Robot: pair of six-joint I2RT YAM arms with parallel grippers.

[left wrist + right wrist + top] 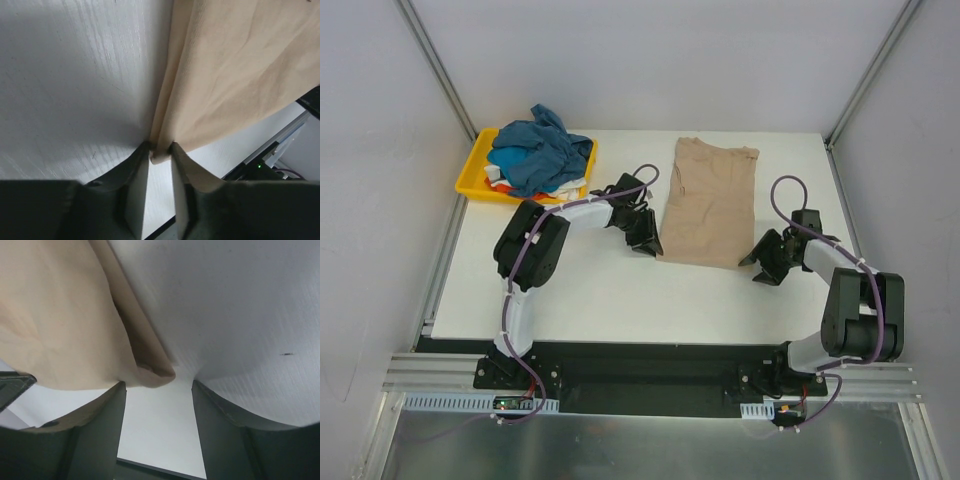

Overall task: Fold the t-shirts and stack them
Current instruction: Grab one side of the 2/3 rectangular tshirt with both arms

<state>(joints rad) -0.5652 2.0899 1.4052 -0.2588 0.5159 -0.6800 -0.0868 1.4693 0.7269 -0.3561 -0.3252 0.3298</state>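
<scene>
I see the beige t-shirt (708, 200) lying flat on the surface (610, 290) between both arms. My left end effector (160, 150) pinches its near left corner in narrow jaws. My right end effector (159, 385) stands open, the near right corner at its tips, ungripped.

beige t-shirt (240, 65) cut off at top edge of 2 wrist views, hold of left gripper (160, 149) on its corner unclear, other shirts (496, 176) left of it buried under teal t-shirt (535, 150)
</scene>
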